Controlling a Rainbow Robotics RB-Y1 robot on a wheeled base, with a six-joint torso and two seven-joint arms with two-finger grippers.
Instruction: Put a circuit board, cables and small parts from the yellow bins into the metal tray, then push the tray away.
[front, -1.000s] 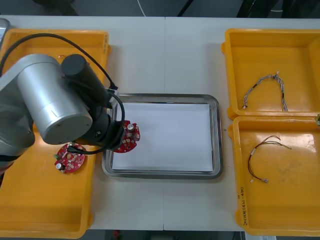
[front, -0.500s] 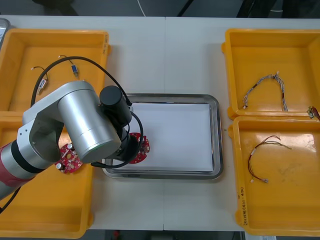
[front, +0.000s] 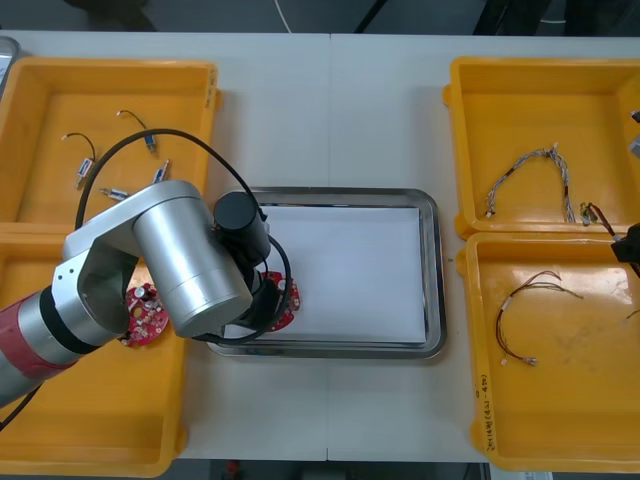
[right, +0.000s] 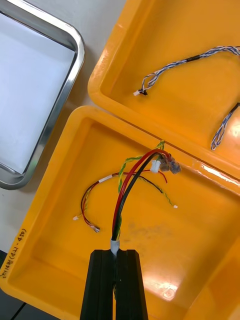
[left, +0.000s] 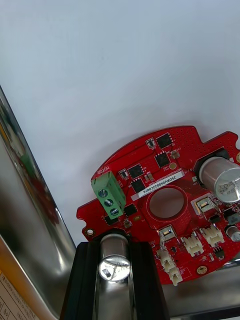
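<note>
1. Red circuit board (left: 170, 165) — component side up, gripped by a silver part, over the white floor of the metal tray (front: 432, 270), beside its left wall.
2. Red-and-black cable (right: 131, 192) — gripped near its middle, over the right nearer yellow bin (front: 580, 400).

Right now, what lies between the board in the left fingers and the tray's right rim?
Bare white floor from the circuit board to the metal tray's right rim, per the front view.

An electronics workshop: yellow bins (front: 520, 95) of cables (right: 200, 57), red circuit boards (front: 143, 322), a metal tray (front: 432, 270).
</note>
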